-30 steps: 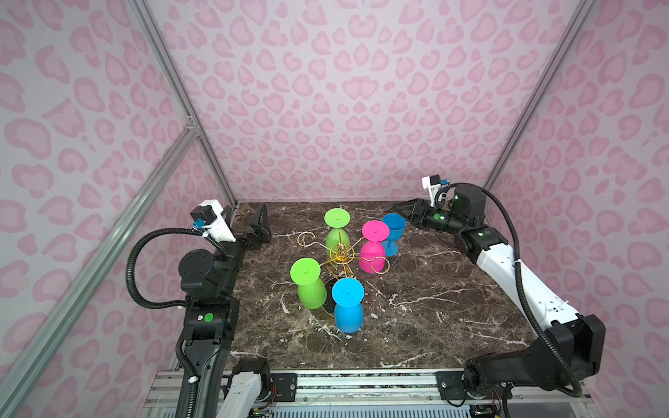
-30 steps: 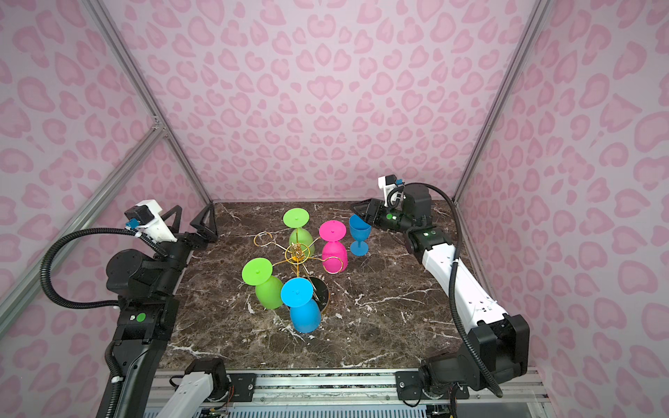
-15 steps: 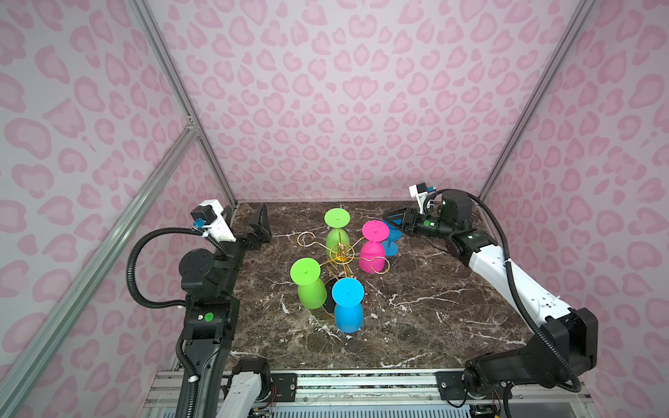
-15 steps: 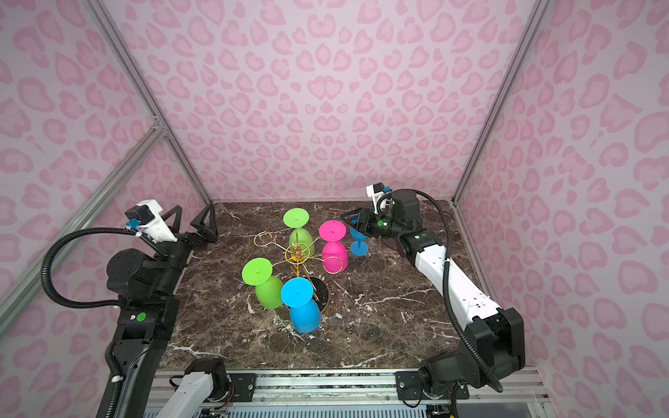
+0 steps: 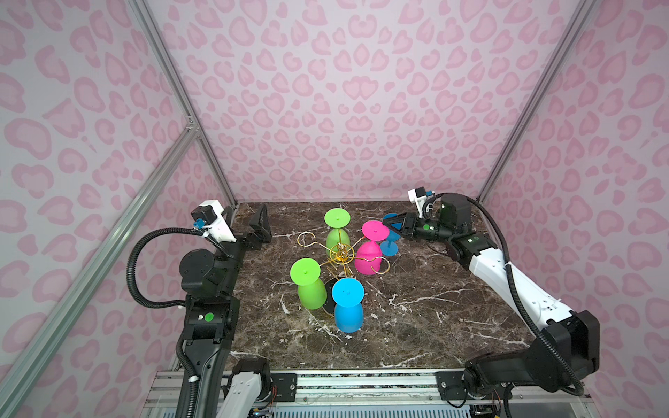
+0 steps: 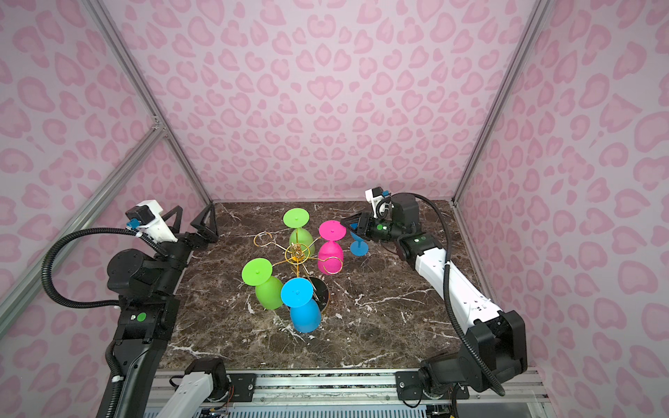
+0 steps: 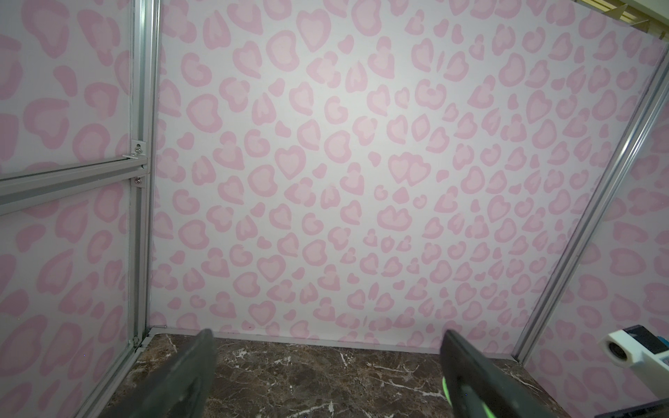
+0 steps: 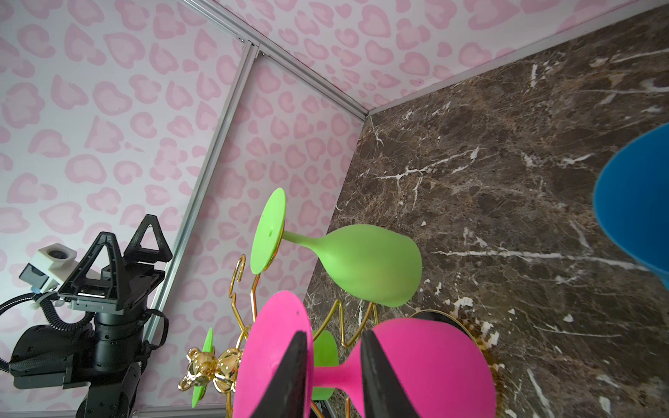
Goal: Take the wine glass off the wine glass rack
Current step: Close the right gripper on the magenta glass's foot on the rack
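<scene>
Left gripper [image 6: 192,222] is sitting wide open off to the side, on the wine glass rack [image 5: 340,253] the pink wine glass [image 5: 367,257] is hanging alongside three others, and the right gripper [image 8: 333,334] is framing its stem with part-open fingers, so the lift-off is looking yet to come.

Top views: high above the near edge, looking down and away over the whole desk [image 5: 434,307]; both share nearly all.
Left wrist: high at the left, facing the far wall [image 7: 325,163].
Right wrist: close to the rack [image 8: 221,363], facing left.
</scene>
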Tool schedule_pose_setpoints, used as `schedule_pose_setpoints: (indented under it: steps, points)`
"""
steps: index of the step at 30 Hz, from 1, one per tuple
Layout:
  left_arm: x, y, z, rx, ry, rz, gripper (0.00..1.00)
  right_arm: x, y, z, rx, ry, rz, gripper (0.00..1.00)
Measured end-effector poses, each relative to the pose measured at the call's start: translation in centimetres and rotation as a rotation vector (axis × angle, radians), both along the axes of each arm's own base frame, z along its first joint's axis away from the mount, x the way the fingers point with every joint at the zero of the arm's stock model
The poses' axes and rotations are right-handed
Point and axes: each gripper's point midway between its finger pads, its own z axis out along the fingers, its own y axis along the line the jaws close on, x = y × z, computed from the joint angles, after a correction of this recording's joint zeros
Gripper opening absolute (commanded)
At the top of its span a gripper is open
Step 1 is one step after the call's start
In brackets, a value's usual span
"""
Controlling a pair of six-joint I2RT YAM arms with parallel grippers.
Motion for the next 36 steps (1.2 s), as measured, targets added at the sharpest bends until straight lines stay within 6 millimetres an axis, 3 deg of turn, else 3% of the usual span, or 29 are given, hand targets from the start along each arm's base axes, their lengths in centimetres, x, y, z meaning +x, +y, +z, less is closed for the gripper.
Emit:
schedule_pose_setpoints:
  steps: [15,24,27,29,31,36]
  points:
    - [0.2,0.0,-0.3,-0.001,0.009,0.001,0.97,-0.1,0.1,0.5,0.013,-0.002,-0.002,0.01]
    - [0.4,0.0,-0.5,-0.005,0.015,0.0,0.97,-0.4,0.2,1.5,0.018,-0.024,-0.001,0.0]
    - [0.4,0.0,-0.6,-0.012,0.017,-0.001,0.97,-0.5,0.3,1.7,0.014,-0.032,0.002,0.06]
    - [0.4,0.0,-0.6,-0.012,0.018,-0.001,0.97,-0.7,0.4,1.6,0.01,-0.029,0.007,0.24]
    - [0.4,0.1,-0.7,-0.012,0.019,0.0,0.97,-0.9,0.5,1.5,0.001,-0.025,0.011,0.34]
    - [0.4,0.1,-0.7,-0.017,0.02,-0.001,0.97,-1.3,0.6,1.3,-0.032,-0.033,0.011,0.38]
